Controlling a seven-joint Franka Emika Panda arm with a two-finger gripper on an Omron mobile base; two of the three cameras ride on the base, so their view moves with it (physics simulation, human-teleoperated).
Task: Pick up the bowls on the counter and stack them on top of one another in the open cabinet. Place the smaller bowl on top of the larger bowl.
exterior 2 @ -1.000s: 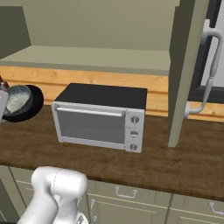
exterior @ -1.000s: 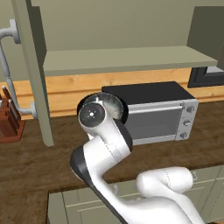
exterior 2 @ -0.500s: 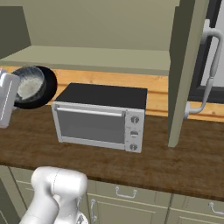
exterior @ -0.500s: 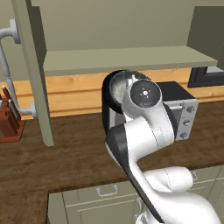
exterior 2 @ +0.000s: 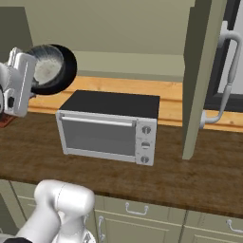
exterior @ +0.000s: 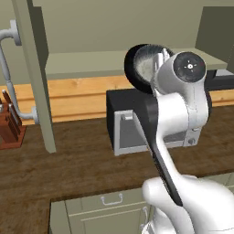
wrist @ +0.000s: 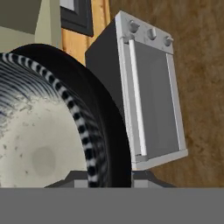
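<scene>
My gripper (exterior 2: 29,71) is shut on the rims of both bowls, the smaller pale speckled one nested in the larger black one. The bowls hang tilted on their sides in the air, above the toaster oven (exterior: 123,119) and level with the shelf (exterior: 87,64) of the open cabinet. In the hand view the bowls take up the left half, clamped at the gripper (wrist: 103,176). The larger black bowl is held around the smaller one. Below lies the dark wood counter (exterior 2: 190,175).
The toaster oven (exterior 2: 107,126) stands on the counter (exterior: 68,164) under the shelf (exterior 2: 133,64). Tall green door panels (exterior: 36,77) (exterior 2: 199,80) flank the opening. A knife block (exterior: 8,125) sits far left. A pale curved handle (exterior 2: 228,71) is at the right. Drawers (exterior 2: 142,213) run below.
The arm has lifted the bowls from counter height up to shelf height and swung them over the toaster oven. The bowls stay in the gripper.
</scene>
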